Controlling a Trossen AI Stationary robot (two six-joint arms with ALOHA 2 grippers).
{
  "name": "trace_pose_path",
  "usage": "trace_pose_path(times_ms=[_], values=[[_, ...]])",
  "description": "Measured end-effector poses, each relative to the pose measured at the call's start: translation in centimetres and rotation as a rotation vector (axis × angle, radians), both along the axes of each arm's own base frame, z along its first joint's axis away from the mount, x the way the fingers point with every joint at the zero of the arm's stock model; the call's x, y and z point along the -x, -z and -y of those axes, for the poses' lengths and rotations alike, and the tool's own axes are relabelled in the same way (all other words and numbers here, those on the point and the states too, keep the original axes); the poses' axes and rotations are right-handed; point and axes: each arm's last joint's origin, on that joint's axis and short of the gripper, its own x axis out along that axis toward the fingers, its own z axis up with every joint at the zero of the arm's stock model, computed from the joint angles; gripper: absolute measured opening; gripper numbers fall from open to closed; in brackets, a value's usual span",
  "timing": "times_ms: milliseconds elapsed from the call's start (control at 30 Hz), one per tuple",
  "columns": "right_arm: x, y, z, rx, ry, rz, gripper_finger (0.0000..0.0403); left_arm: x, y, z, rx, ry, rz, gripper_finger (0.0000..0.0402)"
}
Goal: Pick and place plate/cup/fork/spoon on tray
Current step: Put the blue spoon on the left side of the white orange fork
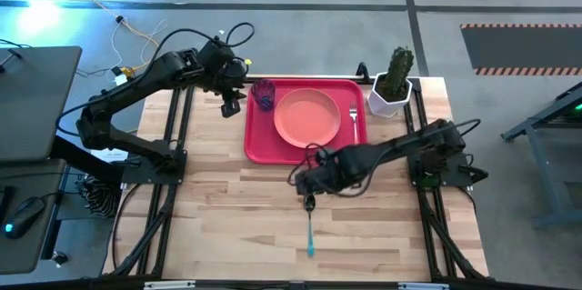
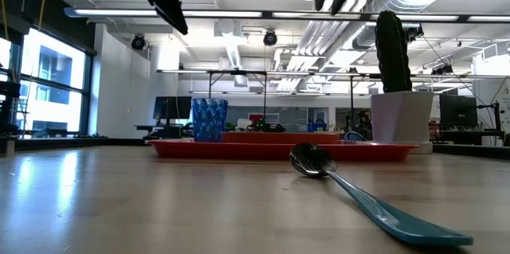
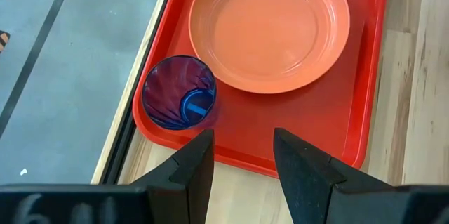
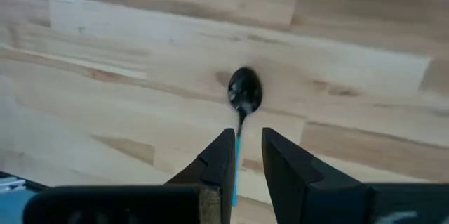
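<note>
From above, the spoon (image 1: pixel 310 228) is seen lying alone on the bare table (image 1: pixel 218 217), well clear of the red tray (image 1: pixel 257 149) on which the plate (image 1: pixel 307 115), the cup (image 1: pixel 264 94) and the fork (image 1: pixel 353 119) already rest; its dark bowl points toward the tray and its teal handle runs straight away from it. The right pincer (image 1: pixel 309 190) is placed directly over the bowel end, so this arm is judged far nearer than the left pincer (image 1: pixel 230 101), which waits beside the tray's cup corner. At table height, the spoon (image 2: pixel 362 196) is shown flat on the wood, with both pincers raised well above it. Past the left wrist, the left pincer (image 3: pixel 243 155) is seen open and empty above the tray's edge. Past the right wrist, the right pincer (image 4: pixel 244 155) is seen narrowly open, its two fingers straddling the handle line of the spoon (image 4: pixel 243 104), so a straight descent is judged enough.
</note>
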Motion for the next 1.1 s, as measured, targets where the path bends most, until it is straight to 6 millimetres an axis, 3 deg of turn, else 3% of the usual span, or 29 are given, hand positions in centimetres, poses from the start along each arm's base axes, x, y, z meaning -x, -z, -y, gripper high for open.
trace_pose_path(times_ms=[300,667,1100], values=[[-2.0,3.5,-3.0,-0.028,-0.005,-0.004,0.0064,0.0,0.0,0.0,-0.009,0.014,-0.004,0.0138],[-3.9,8.1,-4.8,-0.083,-0.018,-0.074,0.0065,0.0,0.0,0.0,-0.009,0.015,-0.004,0.0137],[-4.4,10.9,-6.7,-0.083,0.001,-0.097,0.0127,0.0,0.0,0.0,-0.008,0.013,-0.003,0.0138]])
